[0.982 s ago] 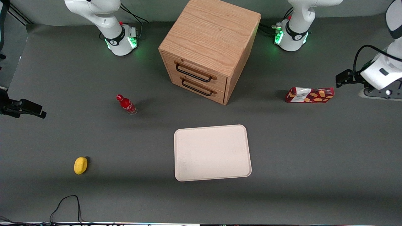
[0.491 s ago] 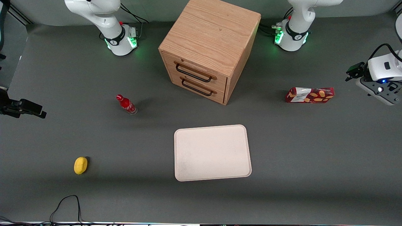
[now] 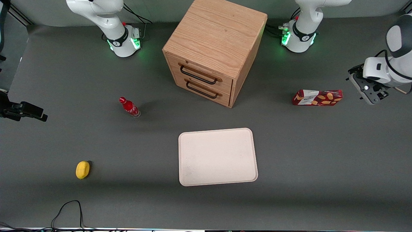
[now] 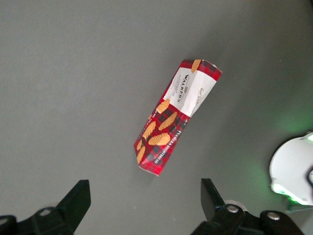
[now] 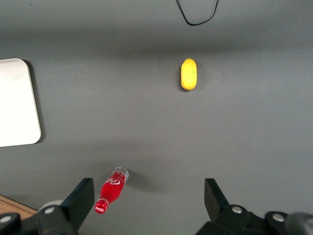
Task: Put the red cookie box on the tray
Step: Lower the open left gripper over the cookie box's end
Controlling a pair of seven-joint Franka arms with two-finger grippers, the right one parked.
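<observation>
Red tartan carton, long and flat, with a white patch and golden-tan cookie pictures: the red cookie box (image 3: 317, 97) lies on the dark grey table (image 3: 322, 154) at the right of the front frame, well apart from the large cream-white rectangular tray (image 3: 217, 156) with rounded corners at lower centre. Its long axis runs nearly level across the front frame, white-patch end toward the wooden two-drawer cabinet (image 3: 215, 48) at upper centre, cookie-picture end toward my gripper (image 3: 370, 91). In my wrist view the box (image 4: 176, 116) lies on a diagonal, its whole printed face visible, white end away from my fingers.

My gripper hangs at the right edge of the front frame, just beside the cookie end of the box and not touching it; the arm above it is cut off by the frame edge. My two fingers (image 4: 76, 198) show only as dark tips, their bases cut off by the edge of the wrist view; the jaws stand wide apart, holding nothing.

Also on the table: a small red bottle (image 3: 129, 107) at left centre, whose label is too small to read, and a yellow oval lemon-like object (image 3: 82, 169) at lower left.
</observation>
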